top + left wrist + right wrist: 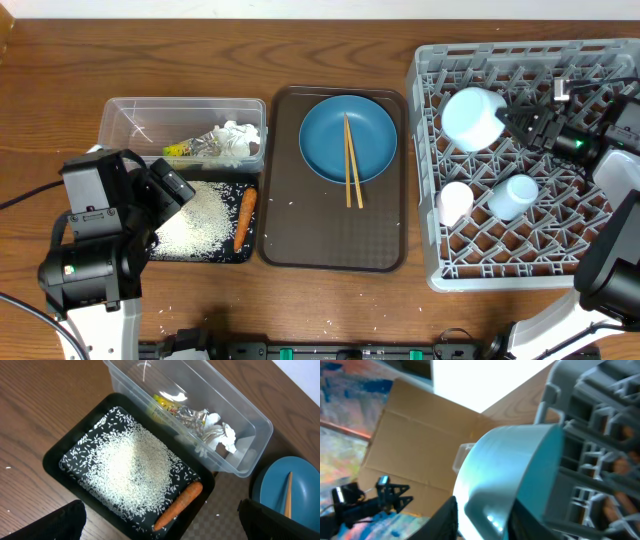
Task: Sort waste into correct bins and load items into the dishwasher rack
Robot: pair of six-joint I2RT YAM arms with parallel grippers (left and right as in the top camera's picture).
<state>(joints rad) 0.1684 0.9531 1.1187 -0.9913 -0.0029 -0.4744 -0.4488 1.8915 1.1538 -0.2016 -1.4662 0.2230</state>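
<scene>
The grey dishwasher rack [520,275] holds a pale blue bowl [470,117], a white-pink cup [456,203] and a light blue cup [513,195]. My right gripper [522,120] is at the bowl [510,460]; its jaws stand a little apart, one on each side of the bowl's wall. The clear tub [130,115] contains crumpled paper [235,140] and a yellow-green wrapper [180,150]. Rice [195,215] and a carrot [244,218] lie in the black tray [200,258]. My left gripper [170,190] hovers wide open and empty over that tray [55,455], near the carrot [180,505].
A brown serving tray [330,235] sits between the bins and the rack, carrying the blue plate [330,140] with wooden chopsticks [351,165] across it. A cardboard sheet [415,440] stands beyond the table.
</scene>
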